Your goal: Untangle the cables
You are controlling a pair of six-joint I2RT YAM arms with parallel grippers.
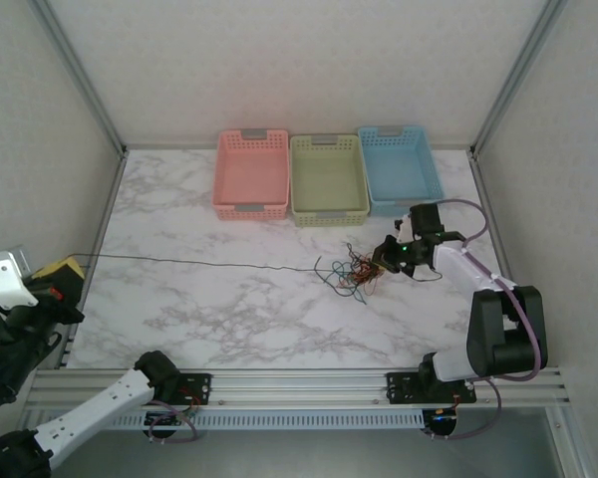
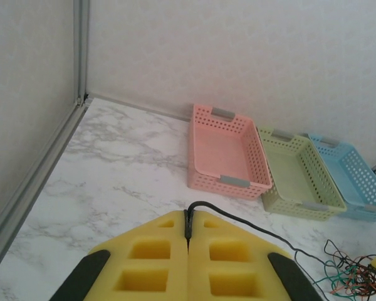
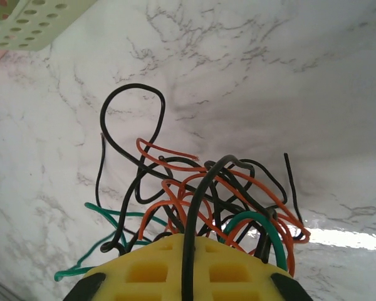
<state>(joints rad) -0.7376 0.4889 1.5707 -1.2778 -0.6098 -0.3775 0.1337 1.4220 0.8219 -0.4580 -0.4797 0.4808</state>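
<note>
The cables lie in a tangle (image 1: 354,274) of black, red-orange and green wires right of the table's middle. One long black cable (image 1: 199,263) stretches taut from the tangle to the far left edge. There my left gripper (image 1: 70,267) is shut on its end. In the left wrist view the yellow pads (image 2: 238,257) meet on that black cable (image 2: 190,221). My right gripper (image 1: 387,255) sits at the tangle's right side. Its yellow pads (image 3: 238,269) are shut on a black cable (image 3: 189,251) that arches up out of the tangle (image 3: 200,182).
Three baskets stand in a row at the back: pink (image 1: 251,174), green (image 1: 328,179) and blue (image 1: 399,169). Walls and metal rails close the table on the left, right and back. Bare marble lies in front of the stretched cable.
</note>
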